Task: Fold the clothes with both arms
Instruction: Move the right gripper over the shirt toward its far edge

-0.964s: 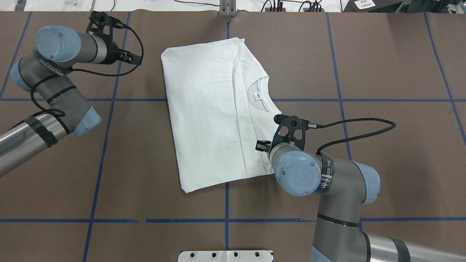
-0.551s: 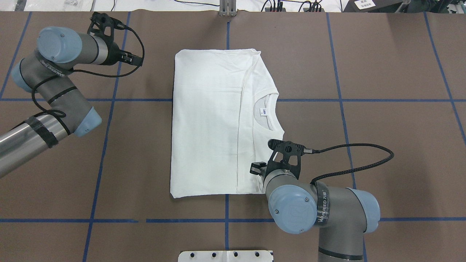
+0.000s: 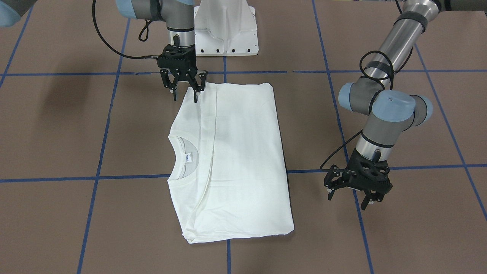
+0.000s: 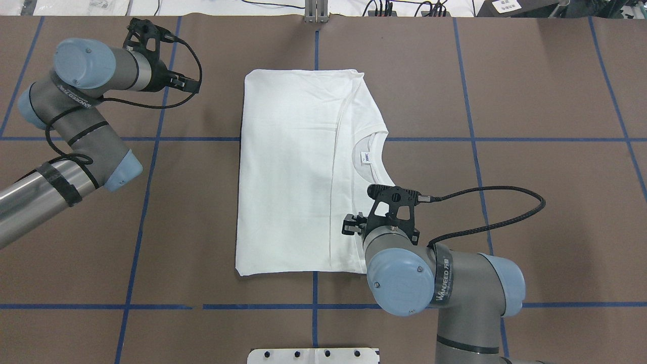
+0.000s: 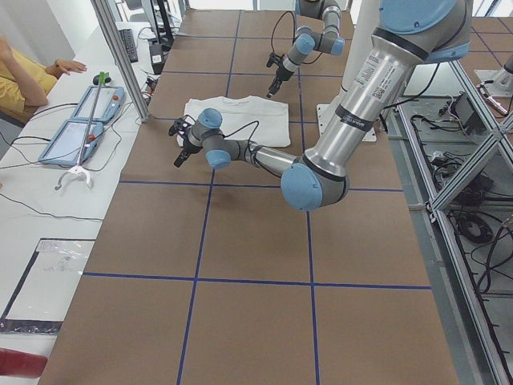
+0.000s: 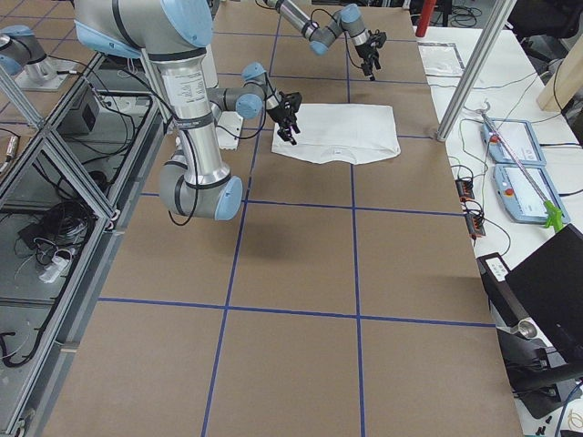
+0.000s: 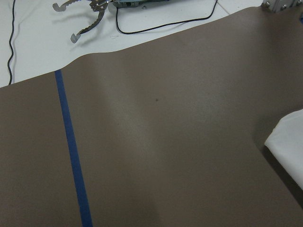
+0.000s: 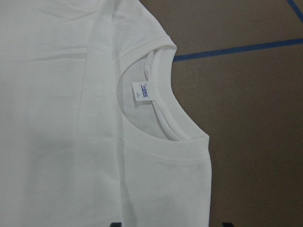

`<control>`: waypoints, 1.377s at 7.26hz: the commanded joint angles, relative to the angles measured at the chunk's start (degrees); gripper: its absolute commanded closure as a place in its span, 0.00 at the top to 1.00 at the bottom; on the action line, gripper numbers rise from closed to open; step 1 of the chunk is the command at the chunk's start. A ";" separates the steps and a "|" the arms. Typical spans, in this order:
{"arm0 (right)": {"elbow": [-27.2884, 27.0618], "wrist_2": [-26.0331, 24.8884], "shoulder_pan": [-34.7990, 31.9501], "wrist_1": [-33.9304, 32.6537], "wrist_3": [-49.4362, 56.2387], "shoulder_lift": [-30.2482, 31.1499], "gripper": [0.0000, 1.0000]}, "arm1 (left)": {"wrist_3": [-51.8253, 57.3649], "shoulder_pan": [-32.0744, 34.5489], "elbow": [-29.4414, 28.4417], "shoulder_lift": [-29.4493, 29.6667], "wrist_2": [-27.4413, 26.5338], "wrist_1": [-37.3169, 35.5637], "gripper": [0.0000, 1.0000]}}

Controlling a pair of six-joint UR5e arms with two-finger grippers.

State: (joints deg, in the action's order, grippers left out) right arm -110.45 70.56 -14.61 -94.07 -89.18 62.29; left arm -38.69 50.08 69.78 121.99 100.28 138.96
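While the white shirt [image 4: 293, 167] lies folded into a long rectangle in the middle of the brown surface [image 4: 546, 91], neither hand holds it. It lies flat across a blue tape line [image 4: 177, 139]. Its ribbed collar [image 8: 165, 118] opens toward the robot's right, and a small neck label [image 8: 143, 92] shows inside.

The right hand [image 3: 185, 97] points down at a slant at the shirt's corner nearest the robot's base, on the collar side. Its fingers are about half open with nothing between them. One fingertip seems to sit right at the fabric's edge, though whether it touches is hard to tell from these angles.

The left hand [image 3: 352, 199] hangs over bare surface beyond the shirt's opposite long edge, near its far corner but apart from it. Its fingers are released and empty. Its wrist camera sees mostly brown surface, with one white shirt corner at the edge of the view.
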 commanded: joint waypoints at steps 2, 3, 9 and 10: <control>10.03 5.89 -7.78 -6.92 3.13 -12.77 1.00 | 0.02 -0.07 0.18 -0.09 0.00 0.00 1.00; 18.09 7.65 -10.50 -6.66 4.88 -17.86 1.00 | 0.02 -0.07 0.53 -0.09 0.00 0.00 1.00; 51.55 12.85 -16.77 2.31 11.73 -32.76 1.00 | 0.02 -0.25 1.06 -1.41 0.09 0.00 1.00; 51.65 14.24 -16.77 2.05 12.36 -32.68 1.00 | 0.02 -0.25 1.06 -1.41 0.09 0.00 1.00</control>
State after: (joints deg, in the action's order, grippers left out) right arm -60.17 83.69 -31.31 -92.09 -78.21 29.70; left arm -38.67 49.87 70.73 120.75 100.37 138.95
